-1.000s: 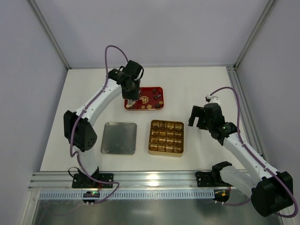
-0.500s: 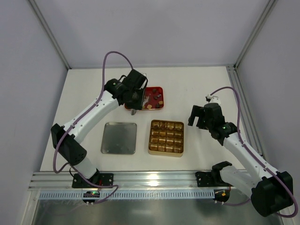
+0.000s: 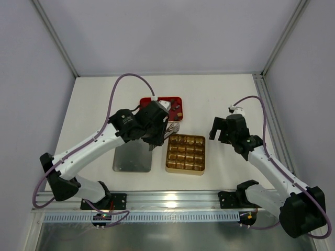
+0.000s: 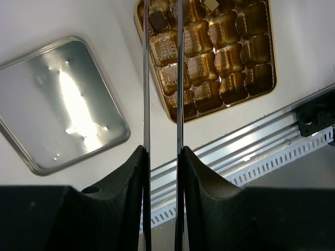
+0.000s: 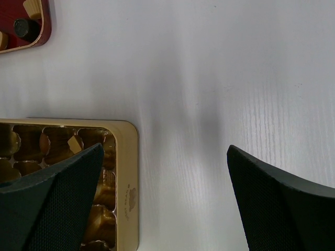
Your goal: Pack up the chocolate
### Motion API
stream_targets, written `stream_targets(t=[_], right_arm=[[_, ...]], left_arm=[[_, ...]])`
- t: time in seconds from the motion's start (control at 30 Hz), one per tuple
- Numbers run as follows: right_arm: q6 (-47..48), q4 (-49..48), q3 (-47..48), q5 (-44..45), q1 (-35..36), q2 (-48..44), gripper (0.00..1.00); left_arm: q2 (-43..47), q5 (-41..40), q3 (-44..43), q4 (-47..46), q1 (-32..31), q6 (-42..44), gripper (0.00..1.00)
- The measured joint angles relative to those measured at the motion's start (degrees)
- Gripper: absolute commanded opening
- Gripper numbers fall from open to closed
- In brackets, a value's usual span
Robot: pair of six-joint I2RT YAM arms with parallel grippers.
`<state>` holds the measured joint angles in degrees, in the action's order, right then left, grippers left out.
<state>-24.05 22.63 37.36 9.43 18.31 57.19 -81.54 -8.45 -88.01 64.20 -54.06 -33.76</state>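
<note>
**Tongs over the gold tin, right side wide open**

On your left wrist view, the left gripper (image 4: 162, 21) holds metal tongs with two long thin arms (image 4: 133, 172). They run parallel with only a narrow gap between them. They leave the picture at its top edge, so you cannot tell if the tips hold anything.

Below them lies the left column of the gold tin (image 3: 167, 154). One dark brown piece of chocolate (image 4: 157, 22) sits in a cell right in that gap. The gripper's own fingers are too high to touch it. At least two more pieces show in the tin's far row.

Just beside the tin, on its left, you see a silver square tray (image 4: 63, 104). From the top view, the left arm passes above part of this tray.

Beyond the tin stands the red tray (image 3: 167, 98), partly hidden by the same arm. It holds more chocolate, among it a dark round piece and some tan ones.

The right gripper (image 5: 165, 198) has its jaws spread wide and holds nothing. The bare white table (image 3: 220, 94) and the tin's right edge are between them. It hangs to the right of the tin, near the far right corner, with a tan piece in the cell there.
</note>
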Motion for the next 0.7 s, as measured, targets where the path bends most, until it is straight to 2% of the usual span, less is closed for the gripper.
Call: stream_targets(t=[0.33,0.7], right_arm=[[-0.09,-0.79,0.00,0.00,-0.02,1.70,1.00],[-0.09,-0.81,0.00,0.02,-0.02,1.73,1.00]], left_arm=[[6.47,-0.57,6.69,1.29,-4.87,-4.33,0.29],[8.31,-0.50,11.26,1.44,-7.08,-6.36,0.30]])
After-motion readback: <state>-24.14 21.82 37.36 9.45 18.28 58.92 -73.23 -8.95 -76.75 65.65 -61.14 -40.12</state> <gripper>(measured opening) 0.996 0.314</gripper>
